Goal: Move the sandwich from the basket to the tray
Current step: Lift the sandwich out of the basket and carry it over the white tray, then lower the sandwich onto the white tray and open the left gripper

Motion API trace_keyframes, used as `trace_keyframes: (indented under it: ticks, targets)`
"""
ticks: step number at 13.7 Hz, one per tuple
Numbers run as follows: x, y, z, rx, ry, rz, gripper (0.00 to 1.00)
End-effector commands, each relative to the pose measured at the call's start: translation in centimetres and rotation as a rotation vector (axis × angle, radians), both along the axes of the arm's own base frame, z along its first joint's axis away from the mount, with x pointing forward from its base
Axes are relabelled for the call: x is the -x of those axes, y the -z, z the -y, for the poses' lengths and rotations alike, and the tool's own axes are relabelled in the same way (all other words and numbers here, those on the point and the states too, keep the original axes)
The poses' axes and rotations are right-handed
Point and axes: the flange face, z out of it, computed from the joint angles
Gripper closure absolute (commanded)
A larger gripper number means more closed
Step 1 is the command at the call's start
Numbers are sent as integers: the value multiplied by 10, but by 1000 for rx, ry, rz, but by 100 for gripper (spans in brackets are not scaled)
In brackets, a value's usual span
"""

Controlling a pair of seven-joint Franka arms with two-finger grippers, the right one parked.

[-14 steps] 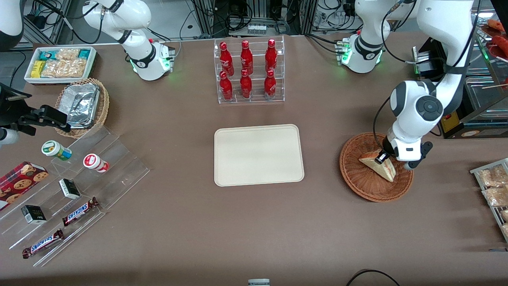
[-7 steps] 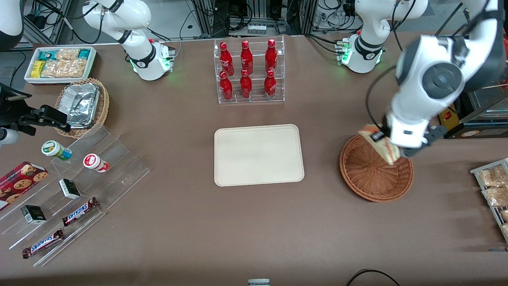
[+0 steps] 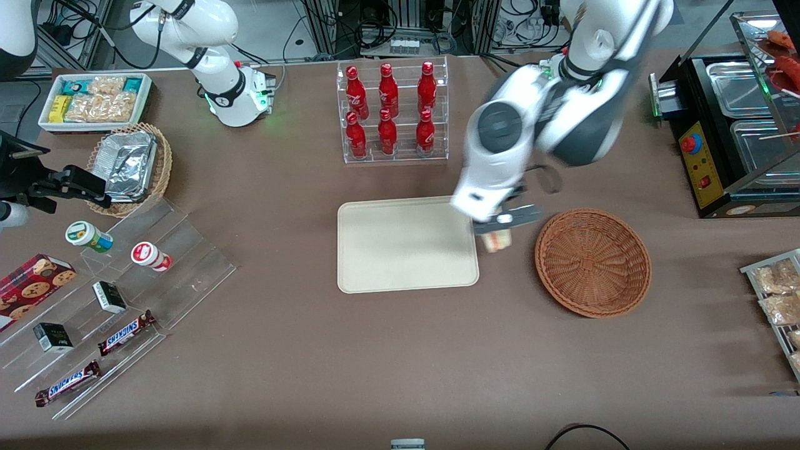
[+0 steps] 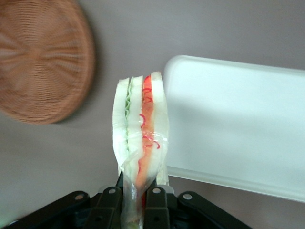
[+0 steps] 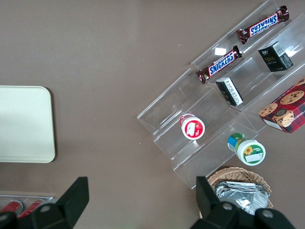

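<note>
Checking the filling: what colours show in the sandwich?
Red and green, in the sandwich held by the claw; left wrist view.

Robot lab, mock snack-shop table [image 3: 400,362]

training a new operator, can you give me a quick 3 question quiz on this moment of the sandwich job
1. True or false: the sandwich lies in the basket.
2. The gripper hangs: A) over the basket's middle, B) between the basket and the tray, by the tray's edge, C) over the red bottles.
3. Fill in: the gripper is shut on the ____.

Key: 1 false, the basket is empty. 2 B. 3 sandwich, its wrapped end pinched between the fingers.
</note>
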Motion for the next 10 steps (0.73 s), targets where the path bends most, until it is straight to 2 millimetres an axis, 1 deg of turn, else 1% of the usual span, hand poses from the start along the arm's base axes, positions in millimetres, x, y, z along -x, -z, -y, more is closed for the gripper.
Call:
trace_keyframes:
  ticks: [1,2,3,4,6,7,8,10]
  targets:
    - [-12,38,61,39,64,0,100]
    - [-4,53,81,52,87,11,100]
    - [1,66,96,67,108,26,100]
    - [2,78,105,88,118,42,100]
    - [1,97,116,123,132,71,100]
    - [10,107,127,126,150,76,100]
    - [13,116,132,131,157,80,100]
    - [12,130,136,152,156,96,100]
